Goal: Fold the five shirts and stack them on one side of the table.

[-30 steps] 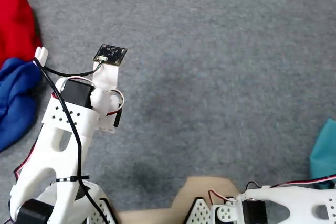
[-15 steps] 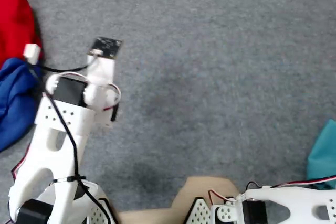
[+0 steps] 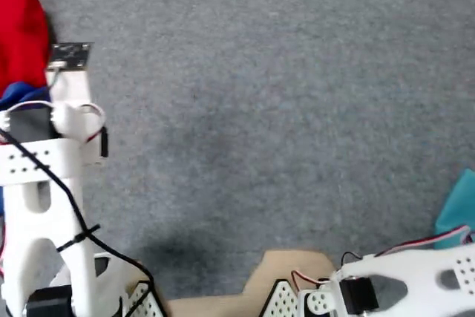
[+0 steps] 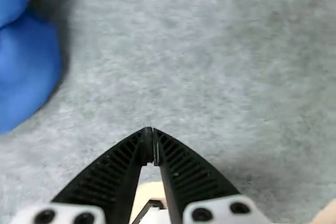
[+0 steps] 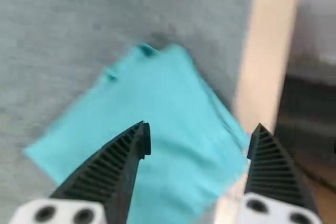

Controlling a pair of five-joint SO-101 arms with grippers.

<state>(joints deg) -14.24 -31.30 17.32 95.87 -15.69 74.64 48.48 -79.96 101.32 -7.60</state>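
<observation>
My left fingers (image 4: pixel 148 134) are shut tight, tip against tip, and there is nothing between them. They hang over the grey table (image 3: pixel 282 109) close to its left edge. The blue shirt (image 4: pixel 23 66) lies just beside them in a soft, bunched-up lump, and they do not touch it. From the high view, my left arm (image 3: pixel 44 176) stands over the left edge of the table, and a bit of the blue shirt (image 3: pixel 21 94) peeks out from behind it. The red shirt (image 3: pixel 18 24) sits in a heap at the far left corner, right up against the blue one. My right fingers (image 5: pixel 200 127) are open wide and hold nothing. They hang above the teal shirt (image 5: pixel 157 103), which lies mostly flat on the table. It lies at the right edge of the table, next to a strip of bare wood (image 5: pixel 268 51). My right fingers do not touch the cloth. In the high view the teal shirt (image 3: pixel 456 209) shows at the right edge, toward the near side, and my right arm (image 3: pixel 415 280) lies low along the near edge, pointing that way.
</observation>
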